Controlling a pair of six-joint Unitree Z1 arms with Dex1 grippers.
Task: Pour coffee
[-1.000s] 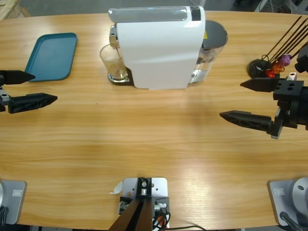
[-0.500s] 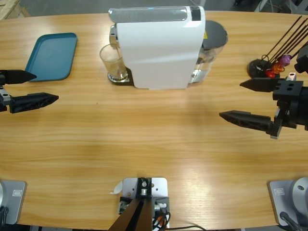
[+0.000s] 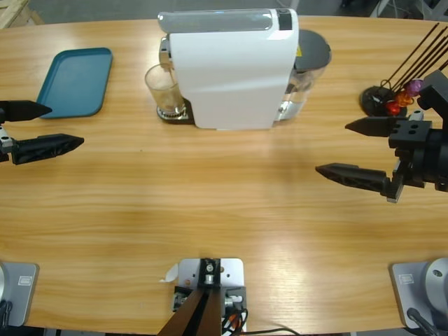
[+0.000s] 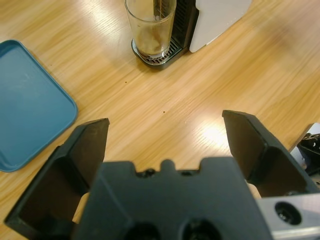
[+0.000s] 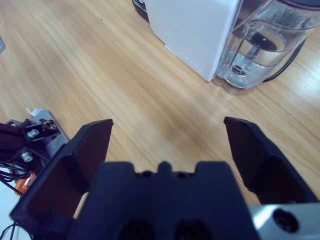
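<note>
Coffee (image 4: pixel 149 46) — none visible in glass (image 4: pixel 150 27) under machine (image 3: pixel 231 66).

Left hand (image 3: pixel 42 127) agape, empty; right hand (image 3: pixel 353 148) agape, empty.

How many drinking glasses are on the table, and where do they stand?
1. The glass stands on the drip grate of the white coffee machine, on the machine's side that faces the teal tray. Another could be hidden behind the machine.
</note>
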